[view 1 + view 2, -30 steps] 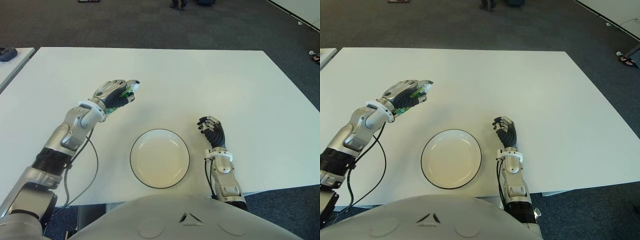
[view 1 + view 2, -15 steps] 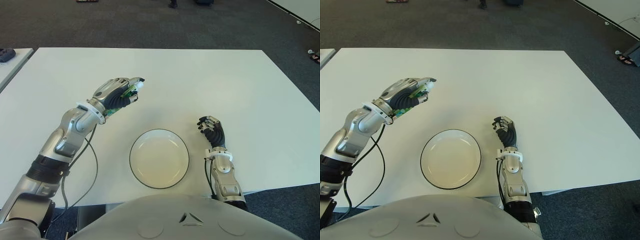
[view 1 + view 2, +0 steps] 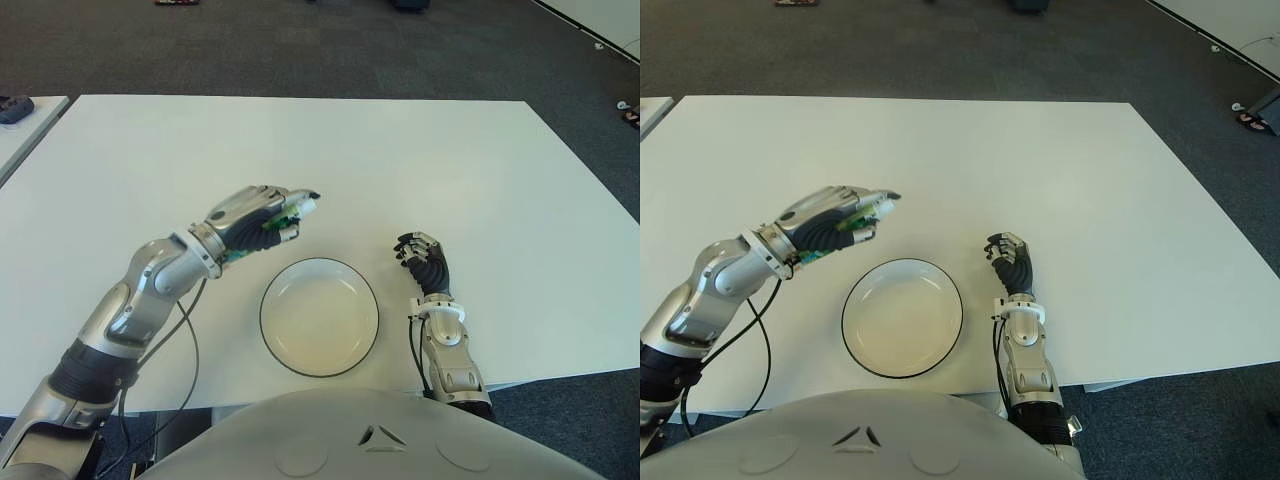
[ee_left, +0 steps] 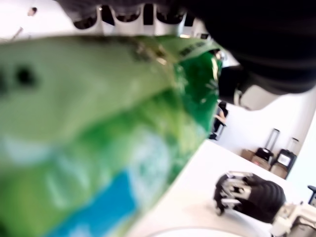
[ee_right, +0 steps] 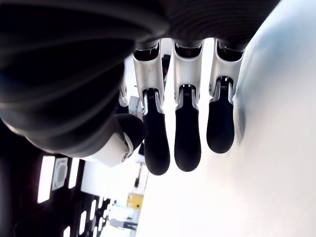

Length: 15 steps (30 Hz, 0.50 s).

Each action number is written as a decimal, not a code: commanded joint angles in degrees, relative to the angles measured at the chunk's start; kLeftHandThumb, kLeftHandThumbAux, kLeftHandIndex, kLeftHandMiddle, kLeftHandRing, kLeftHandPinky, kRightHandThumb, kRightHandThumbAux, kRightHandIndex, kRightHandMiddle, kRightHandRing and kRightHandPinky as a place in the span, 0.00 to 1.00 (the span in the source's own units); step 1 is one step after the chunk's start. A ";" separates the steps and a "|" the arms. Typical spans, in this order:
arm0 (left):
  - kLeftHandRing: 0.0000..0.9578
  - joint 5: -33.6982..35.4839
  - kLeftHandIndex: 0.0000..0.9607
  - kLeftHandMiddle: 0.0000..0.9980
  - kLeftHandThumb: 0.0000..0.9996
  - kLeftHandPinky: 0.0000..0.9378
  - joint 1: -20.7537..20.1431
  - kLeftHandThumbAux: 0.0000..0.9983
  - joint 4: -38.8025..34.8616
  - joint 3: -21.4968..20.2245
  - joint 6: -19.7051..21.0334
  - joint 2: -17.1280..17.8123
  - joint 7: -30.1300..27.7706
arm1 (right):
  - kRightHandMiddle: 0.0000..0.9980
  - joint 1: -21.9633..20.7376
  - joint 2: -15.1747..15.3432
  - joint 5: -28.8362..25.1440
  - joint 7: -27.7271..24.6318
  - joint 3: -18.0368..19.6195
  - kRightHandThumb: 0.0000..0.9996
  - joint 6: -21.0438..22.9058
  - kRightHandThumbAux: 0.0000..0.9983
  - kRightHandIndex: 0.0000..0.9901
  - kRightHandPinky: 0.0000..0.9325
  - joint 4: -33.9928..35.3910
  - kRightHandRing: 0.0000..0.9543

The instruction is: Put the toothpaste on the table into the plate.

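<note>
My left hand (image 3: 262, 215) is shut on a green and white toothpaste tube (image 3: 290, 213), held above the white table (image 3: 400, 150) just past the far left rim of the plate. The tube's white cap pokes out beyond the fingertips toward the right. In the left wrist view the green tube (image 4: 98, 123) fills most of the picture. The plate (image 3: 319, 316) is white with a dark rim, sits near the table's front edge, and holds nothing. My right hand (image 3: 424, 262) shows to the right of the plate with its fingers curled, holding nothing.
A second white table's corner (image 3: 25, 120) shows at the far left with a dark object on it. Dark carpet (image 3: 300, 45) lies beyond the table. A cable (image 3: 185, 330) hangs from my left forearm over the table's front left part.
My left hand has carried the toothpaste to the right and nearer, from the table's left part to just beside the plate's far left rim. The right hand has not moved.
</note>
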State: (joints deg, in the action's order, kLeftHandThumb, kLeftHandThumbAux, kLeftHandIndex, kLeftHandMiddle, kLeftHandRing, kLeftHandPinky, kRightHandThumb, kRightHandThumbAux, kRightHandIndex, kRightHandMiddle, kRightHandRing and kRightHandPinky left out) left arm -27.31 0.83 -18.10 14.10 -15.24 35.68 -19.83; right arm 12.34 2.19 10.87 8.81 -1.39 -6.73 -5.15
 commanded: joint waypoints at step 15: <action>0.91 -9.22 0.46 0.87 0.71 0.94 -1.47 0.71 8.13 10.78 -14.94 1.40 -3.56 | 0.54 -0.47 -0.10 0.24 -0.03 -0.31 0.71 0.49 0.73 0.43 0.59 -0.38 0.57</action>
State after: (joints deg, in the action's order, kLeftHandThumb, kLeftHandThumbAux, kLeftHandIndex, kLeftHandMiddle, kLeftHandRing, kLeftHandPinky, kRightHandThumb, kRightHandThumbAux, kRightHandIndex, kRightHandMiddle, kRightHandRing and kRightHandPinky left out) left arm -33.16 0.59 -12.84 23.29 -27.61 37.35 -24.88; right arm 12.25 2.21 10.91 8.82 -1.43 -6.73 -5.16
